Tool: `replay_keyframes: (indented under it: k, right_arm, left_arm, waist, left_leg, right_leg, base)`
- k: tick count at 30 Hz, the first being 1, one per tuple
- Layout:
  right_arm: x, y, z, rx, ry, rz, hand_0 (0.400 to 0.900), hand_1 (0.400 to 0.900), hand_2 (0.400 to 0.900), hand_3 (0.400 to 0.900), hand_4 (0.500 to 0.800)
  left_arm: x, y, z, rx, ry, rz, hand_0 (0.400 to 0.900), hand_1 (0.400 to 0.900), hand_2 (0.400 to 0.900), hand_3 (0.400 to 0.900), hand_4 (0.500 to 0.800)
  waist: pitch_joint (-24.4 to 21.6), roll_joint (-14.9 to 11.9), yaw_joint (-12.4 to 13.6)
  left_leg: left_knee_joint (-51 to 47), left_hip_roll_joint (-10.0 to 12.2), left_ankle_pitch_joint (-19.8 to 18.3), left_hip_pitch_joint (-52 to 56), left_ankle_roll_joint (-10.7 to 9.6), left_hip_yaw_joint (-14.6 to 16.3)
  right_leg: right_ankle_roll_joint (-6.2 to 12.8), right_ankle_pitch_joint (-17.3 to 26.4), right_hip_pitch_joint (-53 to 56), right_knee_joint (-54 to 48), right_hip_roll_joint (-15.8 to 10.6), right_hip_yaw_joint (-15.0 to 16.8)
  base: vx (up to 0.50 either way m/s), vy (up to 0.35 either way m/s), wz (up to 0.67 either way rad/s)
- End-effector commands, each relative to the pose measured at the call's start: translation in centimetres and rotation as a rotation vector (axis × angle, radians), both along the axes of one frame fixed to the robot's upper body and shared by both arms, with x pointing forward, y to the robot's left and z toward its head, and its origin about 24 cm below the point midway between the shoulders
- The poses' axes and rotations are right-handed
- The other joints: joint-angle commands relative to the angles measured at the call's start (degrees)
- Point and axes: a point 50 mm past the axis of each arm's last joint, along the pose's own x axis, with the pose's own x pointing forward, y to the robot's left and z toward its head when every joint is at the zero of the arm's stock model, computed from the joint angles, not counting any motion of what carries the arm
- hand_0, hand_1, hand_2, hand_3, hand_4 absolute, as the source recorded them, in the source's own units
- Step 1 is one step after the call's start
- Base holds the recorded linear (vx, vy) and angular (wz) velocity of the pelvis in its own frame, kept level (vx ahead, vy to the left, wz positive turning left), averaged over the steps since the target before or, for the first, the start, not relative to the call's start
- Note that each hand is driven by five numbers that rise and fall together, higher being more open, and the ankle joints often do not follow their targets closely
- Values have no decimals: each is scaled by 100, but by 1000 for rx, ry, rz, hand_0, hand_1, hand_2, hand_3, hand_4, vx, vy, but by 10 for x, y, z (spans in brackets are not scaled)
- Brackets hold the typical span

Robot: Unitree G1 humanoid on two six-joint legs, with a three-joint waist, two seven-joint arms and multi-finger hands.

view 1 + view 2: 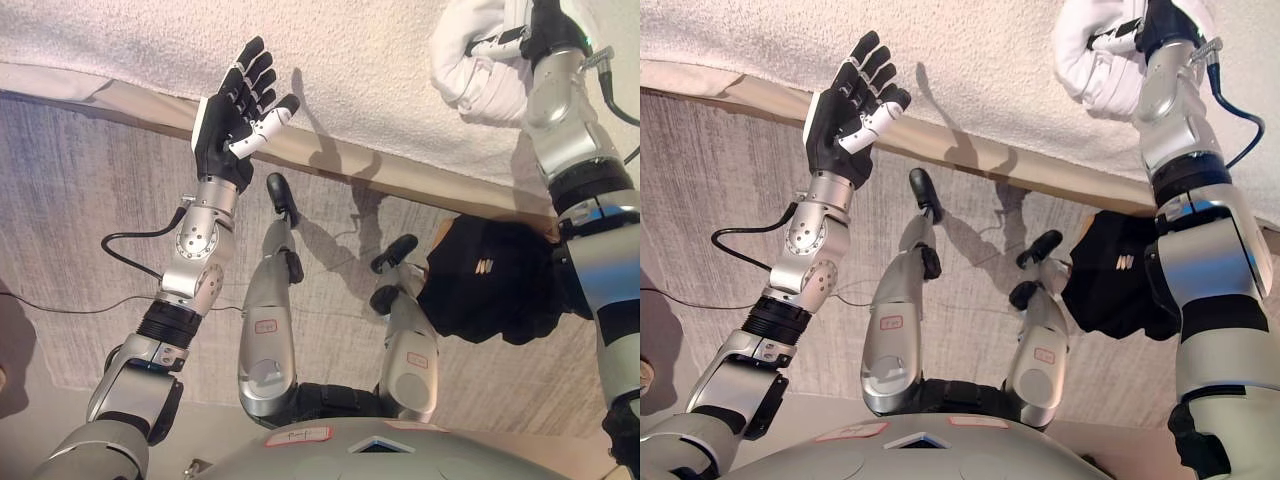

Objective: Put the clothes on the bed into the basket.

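The right hand [1160, 25] is reaching onto the bed [380, 90], its dark fingers spread open on a bunched white garment [480, 60]. The cloth is soft and thick-looking, gathering into rounded folds around the hand and lying on the bed's top near the upper right corner of both views. The bed cover is a nubbly, towel-like white fabric, and a smooth tan band is running along its edge.

The left hand [238, 110] is hovering over that edge, palm facing the camera, with its fingers spreading straight and holding nothing; a white cover is showing on the thumb.

On the floor beside the bed, a black garment [1120, 272] is lying crumpled in a loose, irregular heap, with a small pale mark on its surface. It is sitting just below the tan band, next to the right arm. The floor covering [90, 200] is a grey, finely streaked woven carpet.
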Motion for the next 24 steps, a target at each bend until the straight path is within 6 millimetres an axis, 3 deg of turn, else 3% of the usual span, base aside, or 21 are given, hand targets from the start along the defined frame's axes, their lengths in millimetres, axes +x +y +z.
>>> replay_keyframes:
  k: [1,3,4,16,22,24]
  right_arm:
    - [-1,-6,68,-27,-67,-34,900,900,900,900,800]
    - [1,-2,70,-4,-51,-13,900,900,900,900,800]
    - [2,-1,72,8,-46,-5,402,402,402,402,501]
    - [7,32,76,47,-84,133,400,400,400,400,500]
    - [-5,34,81,52,-236,221,400,400,400,400,500]
    - [-14,32,70,108,-291,270,400,400,400,400,500]
  left_arm:
    - [-11,-24,59,-58,-270,-133,900,900,900,900,800]
    - [-10,-25,61,-49,-273,-133,900,900,900,900,800]
    - [-9,-24,61,-45,-271,-129,900,900,900,900,800]
    - [-7,-10,66,-52,-288,-49,900,900,900,900,800]
    - [-11,0,65,-1,-304,-10,900,900,900,900,800]
    - [-13,3,59,3,-293,-4,900,900,900,900,800]
  waist:
    - [211,1,222]
    - [211,-32,227]
    - [211,-49,228]
    - [210,-194,121]
    - [127,-171,-10]
    - [32,-153,-28]
  left_leg:
    - [724,324,-866,-52,-818,-413]
    - [718,315,-861,-73,-822,-433]
    - [713,310,-859,-77,-823,-438]
    - [667,344,-835,216,-836,-382]
    - [550,402,-788,687,-862,-250]
    - [543,432,-784,840,-862,-204]
  right_leg:
    - [152,-449,531,543,33,-251]
    - [144,-449,551,511,73,-277]
    - [140,-447,561,492,92,-292]
    - [118,-392,800,341,178,-278]
    - [139,-335,1154,171,204,-194]
    - [137,-337,1312,103,211,-169]
  base:
    - [35,-31,6]
    - [38,-37,7]
    - [31,-34,7]
    - [-4,3,-4]
    - [-14,23,-15]
    - [-1,11,-17]
